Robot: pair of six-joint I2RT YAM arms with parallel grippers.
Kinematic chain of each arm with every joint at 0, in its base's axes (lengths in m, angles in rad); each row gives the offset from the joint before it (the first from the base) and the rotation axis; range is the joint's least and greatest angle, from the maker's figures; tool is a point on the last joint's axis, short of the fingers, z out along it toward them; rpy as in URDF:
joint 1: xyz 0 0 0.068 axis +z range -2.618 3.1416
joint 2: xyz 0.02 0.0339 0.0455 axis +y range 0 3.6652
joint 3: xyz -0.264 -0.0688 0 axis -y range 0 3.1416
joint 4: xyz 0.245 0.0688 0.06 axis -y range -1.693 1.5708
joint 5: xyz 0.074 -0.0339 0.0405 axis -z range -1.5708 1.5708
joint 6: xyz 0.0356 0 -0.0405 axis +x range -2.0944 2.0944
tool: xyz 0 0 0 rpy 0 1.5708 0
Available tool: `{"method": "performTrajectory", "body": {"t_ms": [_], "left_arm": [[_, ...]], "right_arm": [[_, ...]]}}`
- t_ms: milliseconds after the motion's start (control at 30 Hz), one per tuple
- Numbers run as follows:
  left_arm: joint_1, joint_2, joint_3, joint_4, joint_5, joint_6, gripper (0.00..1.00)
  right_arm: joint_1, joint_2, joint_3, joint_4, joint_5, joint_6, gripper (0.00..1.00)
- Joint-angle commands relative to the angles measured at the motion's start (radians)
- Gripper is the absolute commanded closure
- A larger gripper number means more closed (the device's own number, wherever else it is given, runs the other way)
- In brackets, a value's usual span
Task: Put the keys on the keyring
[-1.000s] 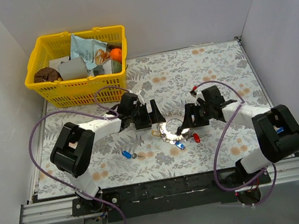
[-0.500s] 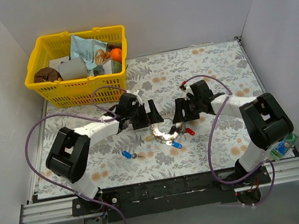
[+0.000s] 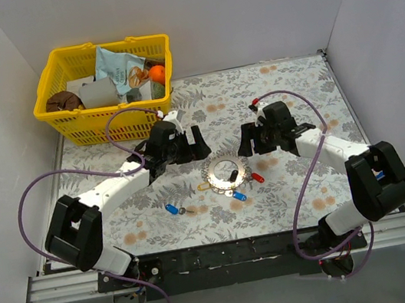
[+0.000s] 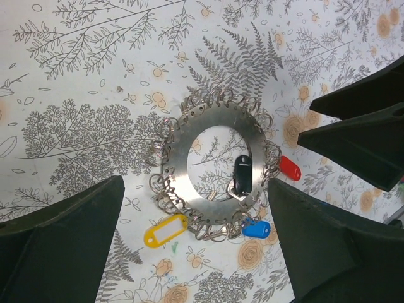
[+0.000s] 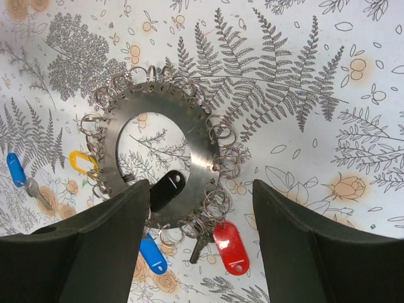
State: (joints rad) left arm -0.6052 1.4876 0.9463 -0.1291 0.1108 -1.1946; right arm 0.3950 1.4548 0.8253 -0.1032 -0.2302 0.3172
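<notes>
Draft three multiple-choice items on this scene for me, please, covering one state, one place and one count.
1. The left hand and right hand are:
A. both shut on the keyring
B. both open and empty
C. one open, one shut

2. The black tag lies:
A. in the left hand
B. in the right hand
C. in the keyring's middle opening

3. The blue tags in the right wrist view number:
A. two
B. none
C. five

Answers:
1. B, since each wrist view shows its fingers spread wide, gripping nothing.
2. C, since the black tag sits inside the ring's hole.
3. A, since one lies by the ring's lower edge and another lies apart at the left.
</notes>
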Motion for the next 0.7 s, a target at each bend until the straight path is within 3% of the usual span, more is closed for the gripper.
{"method": "performTrajectory", "body": {"t_ms": [0,667], "left_arm": [[-0.005,-0.018,0.002,-0.009,-0.034,0.041,0.02],[-0.005,0.014,-0.015,0.020,0.055,0.063,0.02]], "right_arm": [[0.007,-0.002,0.049,-0.012,-0.009,-0.036,0.26],[0.298,0.018,0.048,0.016,0.035,-0.116,0.29]]}}
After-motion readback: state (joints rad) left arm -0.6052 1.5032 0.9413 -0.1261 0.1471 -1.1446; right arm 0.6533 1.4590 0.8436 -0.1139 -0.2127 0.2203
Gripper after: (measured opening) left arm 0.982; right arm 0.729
